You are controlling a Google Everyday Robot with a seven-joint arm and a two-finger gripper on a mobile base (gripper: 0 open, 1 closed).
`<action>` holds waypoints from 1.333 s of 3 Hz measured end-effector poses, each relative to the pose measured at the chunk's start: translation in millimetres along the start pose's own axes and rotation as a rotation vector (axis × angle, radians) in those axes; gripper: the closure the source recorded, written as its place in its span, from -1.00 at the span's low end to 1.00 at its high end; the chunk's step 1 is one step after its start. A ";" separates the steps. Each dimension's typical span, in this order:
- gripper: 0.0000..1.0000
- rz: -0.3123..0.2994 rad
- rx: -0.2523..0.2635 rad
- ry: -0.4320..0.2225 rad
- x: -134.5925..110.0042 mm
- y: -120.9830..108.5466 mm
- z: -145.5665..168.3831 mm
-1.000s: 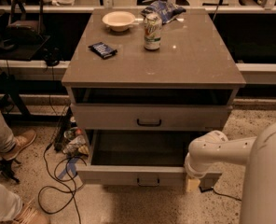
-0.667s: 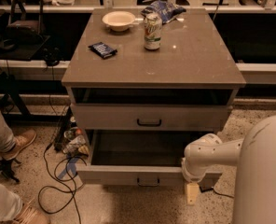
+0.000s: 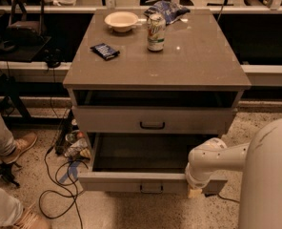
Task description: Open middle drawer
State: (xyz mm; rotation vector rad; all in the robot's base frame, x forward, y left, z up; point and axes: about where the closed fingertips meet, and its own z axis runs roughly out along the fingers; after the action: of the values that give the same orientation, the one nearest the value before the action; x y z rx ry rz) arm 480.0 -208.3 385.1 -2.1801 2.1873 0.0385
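Terrazzo floor (image 3: 131,213), speckled, fills the near field; black cables (image 3: 49,171) loop across it at 8 o'clock, beside a person's leg and brown shoe (image 3: 21,145) at 9 o'clock.

Robot arm (image 3: 217,159), white, enters from 4 o'clock and bends down toward the cabinet's front right corner. Gripper (image 3: 195,192) sits low at 5 o'clock, against the right end of the lower drawer's front. Only a pale tip shows below the wrist joint, so I cannot tell whether the gripper is spread or pressed together.

Lower drawer (image 3: 117,181) is pulled out, interior dark, with a black handle (image 3: 151,188) at the centre of its front.

Middle drawer (image 3: 107,120) is directly above and behind it, pushed in flush with the cabinet frame. Its small black handle (image 3: 152,125) is at centre, well apart from the gripper. Above it is 1 dark, shallow slot under the tabletop.

Tabletop (image 3: 193,61), brown-grey, carries 4 items:
- blue packet (image 3: 105,51) at 10 o'clock
- drink can (image 3: 156,31), upright, at 12 o'clock
- pale bowl (image 3: 121,20) just left of the can and further back
- crumpled snack bag (image 3: 167,9) at the far edge
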 end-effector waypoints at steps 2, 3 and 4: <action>0.88 -0.001 0.036 -0.005 1.3 12.7 -12.9; 1.00 -0.001 0.036 -0.005 1.4 12.7 -11.0; 1.00 0.011 0.063 -0.032 7.5 29.1 -16.3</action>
State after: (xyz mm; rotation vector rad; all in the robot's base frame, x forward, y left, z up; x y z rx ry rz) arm 450.5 -216.5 400.3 -2.1197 2.1535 0.0054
